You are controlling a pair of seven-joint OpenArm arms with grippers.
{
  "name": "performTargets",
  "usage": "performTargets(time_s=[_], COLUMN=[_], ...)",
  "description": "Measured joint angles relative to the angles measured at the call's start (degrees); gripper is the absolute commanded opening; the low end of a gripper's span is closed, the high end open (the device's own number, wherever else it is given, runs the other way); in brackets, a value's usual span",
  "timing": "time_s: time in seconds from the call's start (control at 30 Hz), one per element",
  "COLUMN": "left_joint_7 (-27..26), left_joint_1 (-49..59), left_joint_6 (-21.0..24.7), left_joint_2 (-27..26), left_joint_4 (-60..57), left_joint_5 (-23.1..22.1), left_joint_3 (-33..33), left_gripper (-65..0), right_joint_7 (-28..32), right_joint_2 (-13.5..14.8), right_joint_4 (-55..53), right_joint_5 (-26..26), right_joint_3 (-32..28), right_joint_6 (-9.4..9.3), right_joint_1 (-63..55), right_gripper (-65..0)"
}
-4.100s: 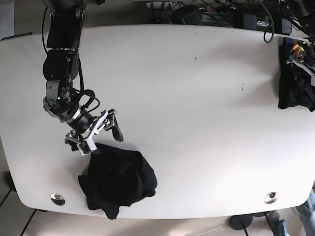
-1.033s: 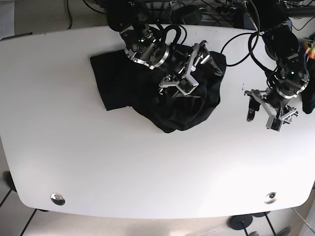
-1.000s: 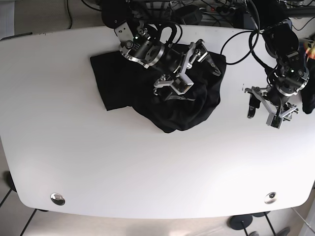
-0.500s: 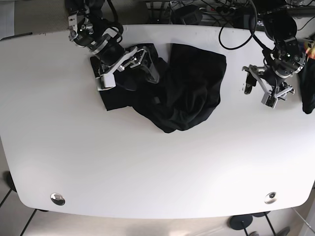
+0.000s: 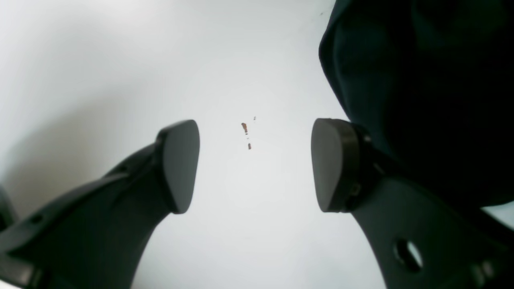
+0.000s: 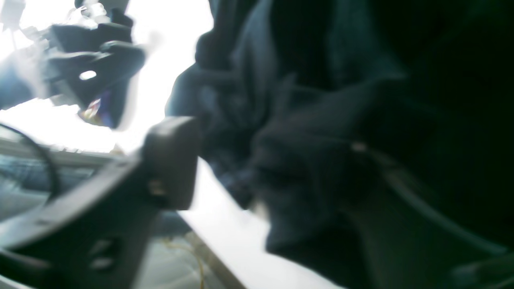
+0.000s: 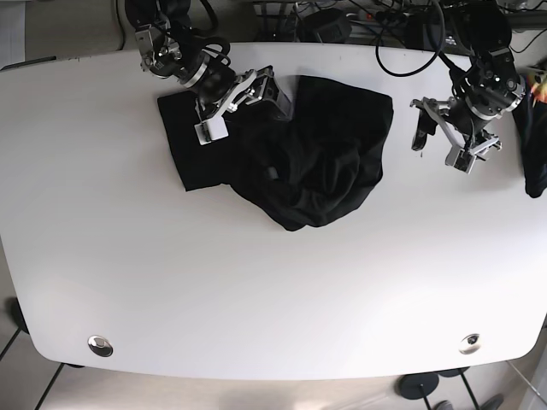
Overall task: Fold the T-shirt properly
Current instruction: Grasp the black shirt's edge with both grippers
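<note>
The black T-shirt [image 7: 320, 162] lies crumpled at the back middle of the white table [image 7: 256, 290]. My right gripper [image 7: 245, 113] hovers over the shirt's upper left part and is open. In the blurred right wrist view, dark shirt cloth [image 6: 321, 120] lies between its spread fingers [image 6: 172, 160]. My left gripper [image 7: 438, 147] stands open just right of the shirt, above bare table. In the left wrist view the left gripper [image 5: 255, 164] has nothing between its pads, and the shirt's edge [image 5: 421, 80] sits at the upper right, beside the right-hand finger.
A second black garment [image 7: 534, 145] lies at the table's right edge. Cables and boxes [image 7: 342, 21] crowd the back edge. Two metal fittings [image 7: 100, 345] [image 7: 469, 343] sit near the front corners. Small brown specks [image 5: 245, 128] mark the table under the left gripper.
My right gripper left the shirt's middle, swung to its upper left, then edged back rightward. My left gripper rose toward the back and nearer the shirt's right edge. The shirt moved from the table's front left to its back middle.
</note>
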Motion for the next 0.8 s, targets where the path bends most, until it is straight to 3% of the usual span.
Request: performTargets(time_s=[0.07, 0.1, 0.13, 0.37, 0.53, 0.8], left_joint_7=[-0.31, -0.39, -0.13, -0.15, -0.28, -0.5], left_joint_1=[1.09, 2.51, 3.63, 8.26, 8.04, 5.7], left_joint_6=[0.0, 0.02, 0.07, 0.04, 0.04, 0.07], left_joint_2=[0.22, 0.13, 0.04, 2.49, 2.62, 2.6], left_joint_4=[0.11, 0.17, 0.13, 0.07, 0.02, -0.81], left_joint_5=[-0.17, -0.31, 0.17, -0.17, -0.17, 0.22], left_joint_3=[0.37, 1.64, 3.3, 10.51, 17.53, 23.12], left_gripper=[-25.4, -25.4, -25.4, -25.4, -25.4, -25.3], right_joint_7=[-0.5, -0.46, -0.13, -0.2, -0.2, -0.24], right_joint_2=[0.33, 0.57, 0.59, 1.81, 1.7, 1.7], right_joint_4=[-0.44, -0.52, -0.52, -0.5, -0.5, -0.42], right_joint_5=[-0.15, -0.15, -0.11, -0.11, -0.11, -0.13], right_joint_3=[0.0, -0.09, -0.09, -0.04, -0.28, -0.35], right_joint_6=[-0.02, -0.02, 0.0, -0.02, 0.17, 0.22], right_joint_1=[0.7, 1.46, 1.9, 3.5, 3.67, 3.67], right_gripper=[-49.0, -60.7, -63.9, -62.9, -62.9, -62.9])
